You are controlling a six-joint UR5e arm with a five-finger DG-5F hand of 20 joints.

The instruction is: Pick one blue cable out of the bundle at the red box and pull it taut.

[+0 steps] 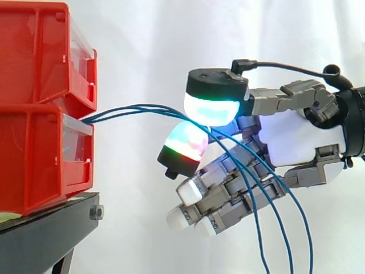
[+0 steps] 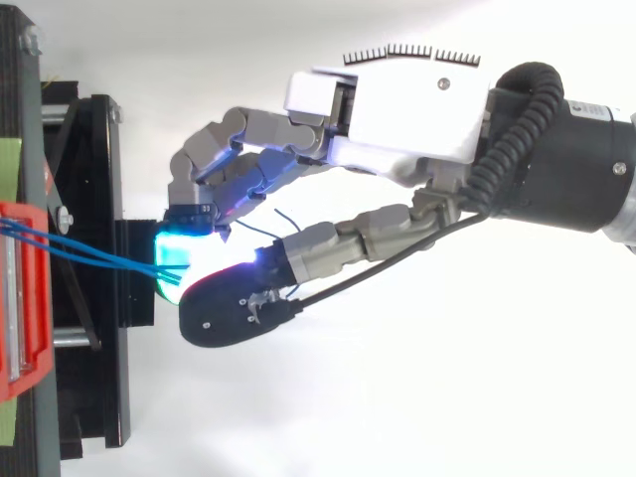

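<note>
- The hand (image 1: 296,140) pinches the blue cables (image 1: 137,109) between two glowing pads (image 1: 211,108), likely to draw them back. Whether it holds one strand or several is unclear.
- The cables run ahead of the fingertips into the red boxes (image 1: 40,154), and their loose ends hang below the palm.
- The boxes rest on a black stand (image 1: 51,228), with a white curtain (image 1: 142,45) behind the hand.

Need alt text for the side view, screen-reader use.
A robot hand from the right pinches blue cables between two glowing pads, its other fingers curled below. The cables run from stacked red bins on a black stand at left, pass between the pads, then hang in loose strands past the bottom edge, before a white curtain.
</note>
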